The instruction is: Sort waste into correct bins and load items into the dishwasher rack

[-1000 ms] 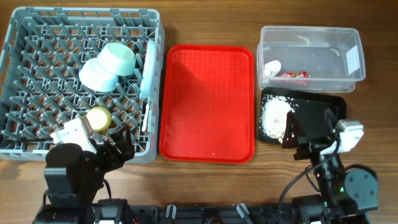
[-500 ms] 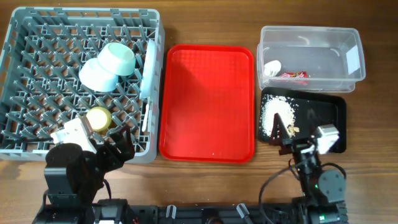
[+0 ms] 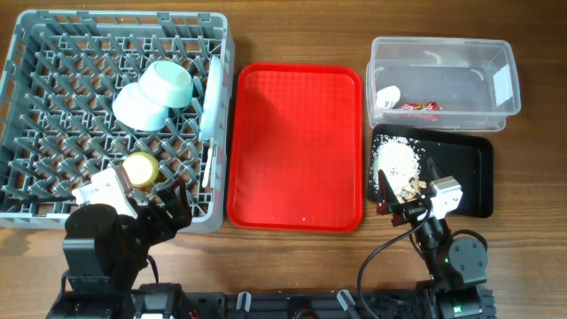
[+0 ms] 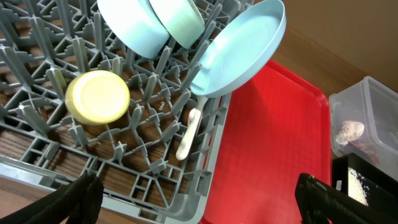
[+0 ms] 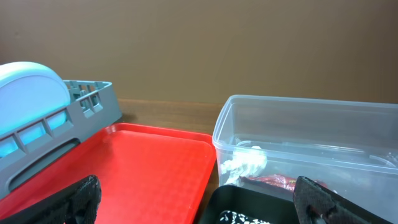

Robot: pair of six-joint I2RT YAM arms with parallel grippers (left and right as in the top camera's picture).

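Left gripper [image 4: 199,183]: fingers spread wide, nothing between them, touching nothing; it hangs over the near right corner of the dishwasher rack [image 3: 115,16], just inside the rim on the robot's side. Right gripper [image 5: 196,183]: likewise released and empty; in the overhead view it hovers above the near left part of the black tray [image 3: 465,164], close to the crumbs [image 3: 396,159], contact with them not discernible.

Rack contents: two mint-green bowls [image 3: 168,82] tilted among the pegs, overlapping each other; plate [image 3: 211,97] standing on edge along the right wall; yellow cup [image 3: 141,168] mouth down between pegs near the front; one white plastic utensil [image 4: 188,134] lying in the grid beside the right wall, spoon or fork not determinable.

Bins: clear tub [image 3: 443,44] at the far right holds the white scrap [image 3: 387,96] and the red wrapper [image 3: 416,107], side by side at its left end; black tray sits just in front of it, touching or nearly so, crumbs heaped at its left end with a few scattered nearer the right gripper.

Room: red tray [image 3: 297,146] lies flat between rack and bins, its left edge just beside the rack wall, its right edge just beside the black tray; bare wooden table [image 3: 292,35] beyond it; narrow wood strip along the near edge.
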